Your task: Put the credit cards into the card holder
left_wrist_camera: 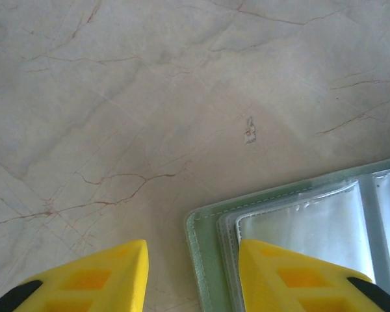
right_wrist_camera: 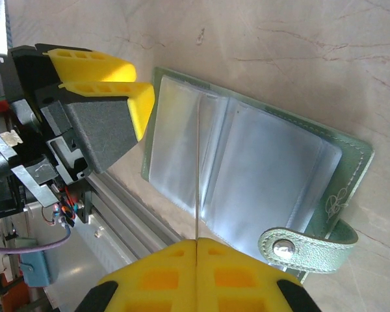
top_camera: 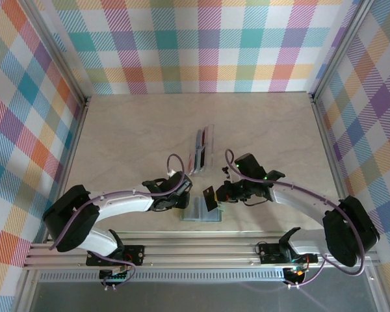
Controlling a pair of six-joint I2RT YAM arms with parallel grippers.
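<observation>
Jaws of the right gripper [right_wrist_camera: 197, 243] were pressed together on a dark card [top_camera: 209, 199]. From that arm's own wrist camera we saw the card as no more than a thin pale line (it stood edge-on there) rising from between the yellow fingertips. From above, the dark card hung tilted over the far edge of the card holder [right_wrist_camera: 273, 162]; we could not tell whether it touched.

The card holder lay open and flat on the table [top_camera: 130, 130], close to the arms' bases and between the two grippers, with its clear sleeves facing up. At one end its green strap [right_wrist_camera: 315, 252], bearing a metal snap [right_wrist_camera: 283, 247], curled over beside the cover.

The left gripper [left_wrist_camera: 194, 246] stood partly open, and we saw nothing clamped between its fingers. One finger lay over a corner of the card holder, on the edge of the clear sleeves. The other hung over bare table just beside that corner. We could not tell whether the first finger pressed down on the sleeve or merely hovered over it.

Beyond both grippers, farther out on the table, stood a clear tray [top_camera: 203, 146]. It held the other credit cards [top_camera: 197, 158] on edge, one of them red.
</observation>
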